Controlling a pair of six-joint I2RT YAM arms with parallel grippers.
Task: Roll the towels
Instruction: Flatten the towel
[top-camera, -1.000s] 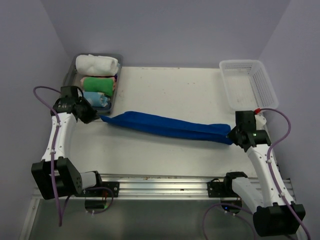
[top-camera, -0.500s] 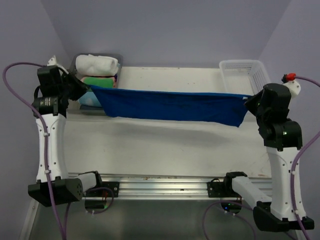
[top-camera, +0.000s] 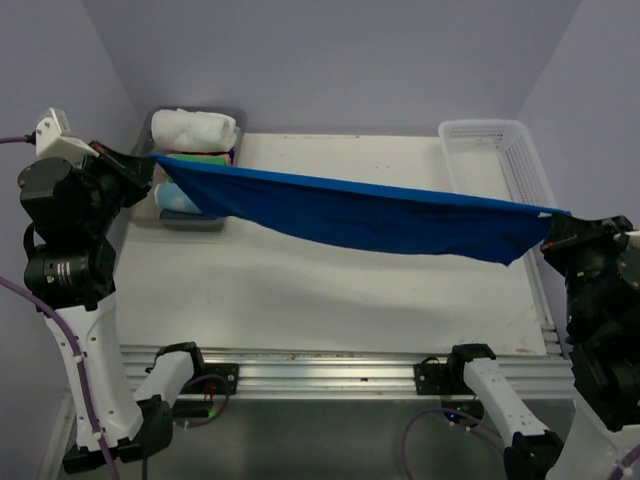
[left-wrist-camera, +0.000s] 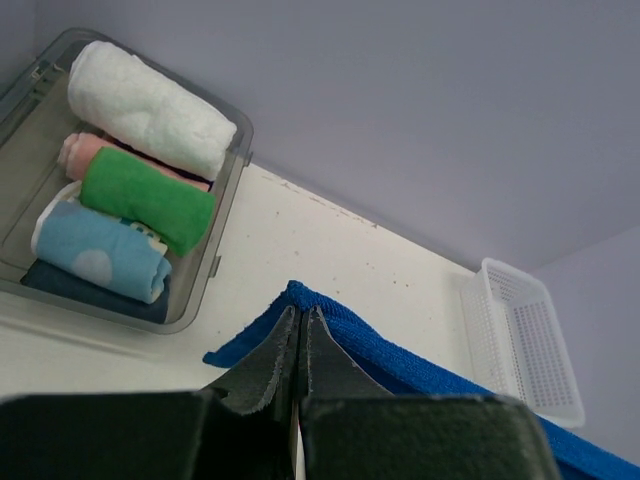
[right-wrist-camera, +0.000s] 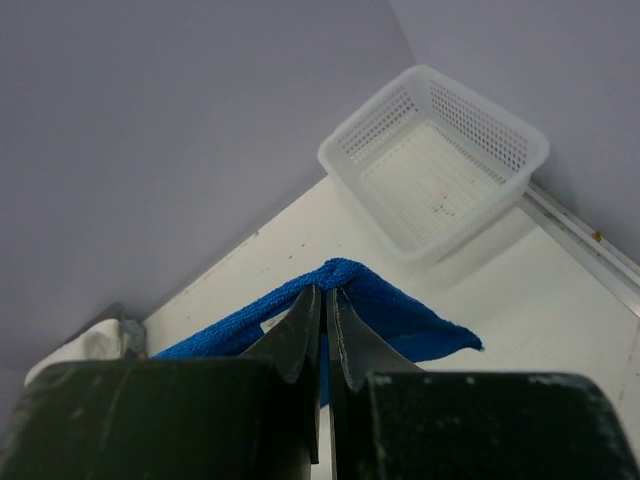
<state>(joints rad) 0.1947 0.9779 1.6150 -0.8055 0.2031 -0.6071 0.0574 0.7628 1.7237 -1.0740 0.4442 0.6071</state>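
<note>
blue towel (top-camera: 370, 215) stretched L-R in air over tabletop (top-camera: 330, 300), sagging mid, L gripper (top-camera: 148, 163) pinched shut on 9 o'clock corner, R gripper (top-camera: 553, 222) pinched shut on 3 o'clock corner, white towel (top-camera: 197, 128) rolled in grey bin (top-camera: 195, 223) at 10 o'clock, basket (top-camera: 480, 126) at 2 o'clock
</note>
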